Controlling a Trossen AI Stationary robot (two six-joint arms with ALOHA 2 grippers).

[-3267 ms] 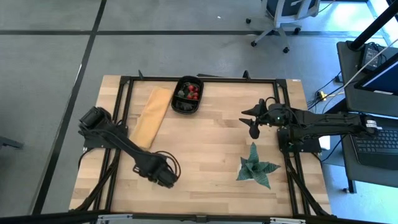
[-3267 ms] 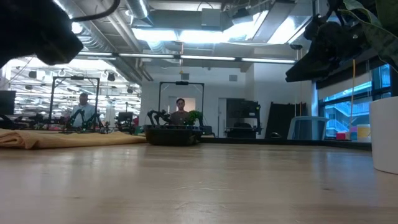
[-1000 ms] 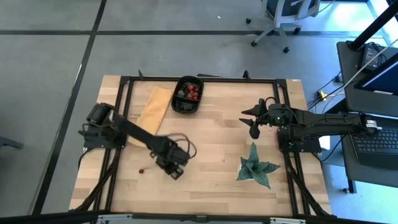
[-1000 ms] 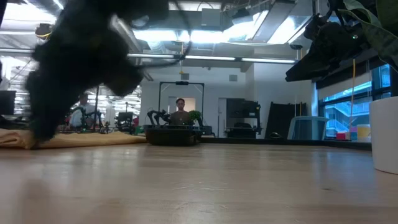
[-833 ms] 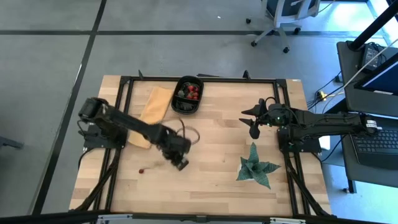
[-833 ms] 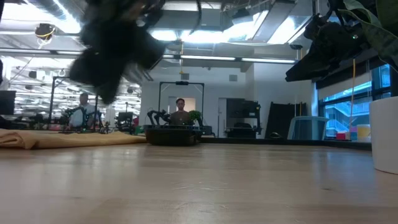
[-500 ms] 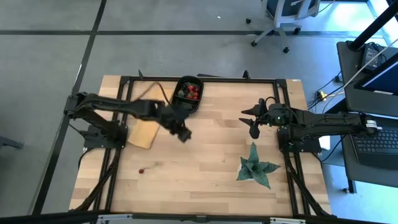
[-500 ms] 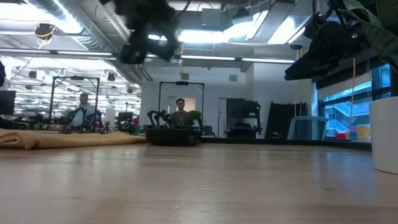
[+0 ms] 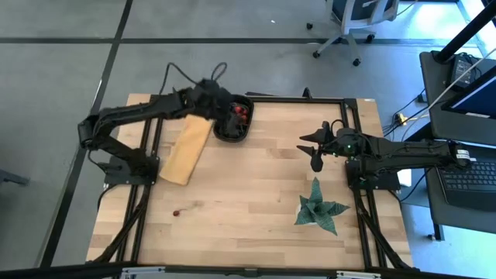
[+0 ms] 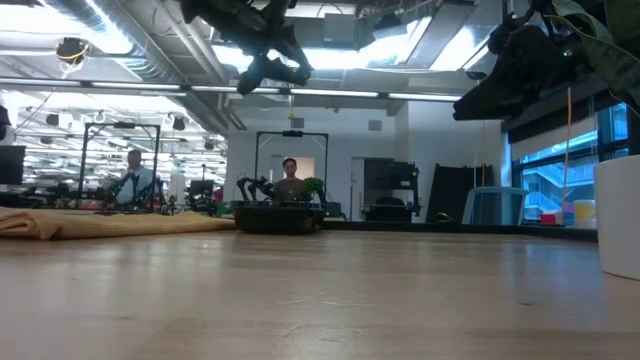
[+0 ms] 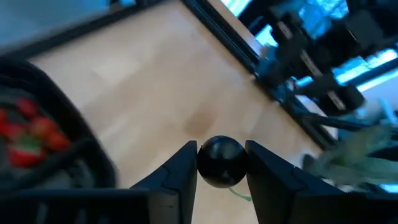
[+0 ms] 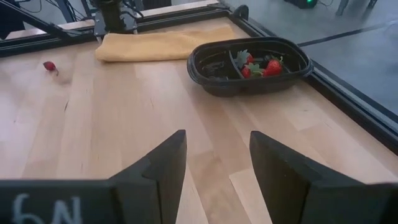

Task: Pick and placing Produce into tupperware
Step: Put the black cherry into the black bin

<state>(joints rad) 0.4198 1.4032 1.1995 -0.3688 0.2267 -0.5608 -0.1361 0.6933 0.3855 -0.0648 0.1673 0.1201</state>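
Left wrist view shows the left gripper [image 11: 221, 167] clamped on a dark berry [image 11: 220, 161] beside the tub [image 9: 233, 118]; next, centre over it and release. Right gripper [image 9: 313, 149] waits, fingers apart.

The left arm reaches from its base at the table's left edge up and across to the far side, elbow raised, its wrist bent downward. The left gripper [image 9: 225, 114] hangs well above the surface at the far edge, its two fingers [image 11: 180, 171] pinched on a small round dark berry [image 11: 220, 161]. The right arm lies stretched in from the right side, held off the table. The right gripper [image 9: 312, 150] has its fingers [image 12: 163, 163] spread apart, holding nothing.
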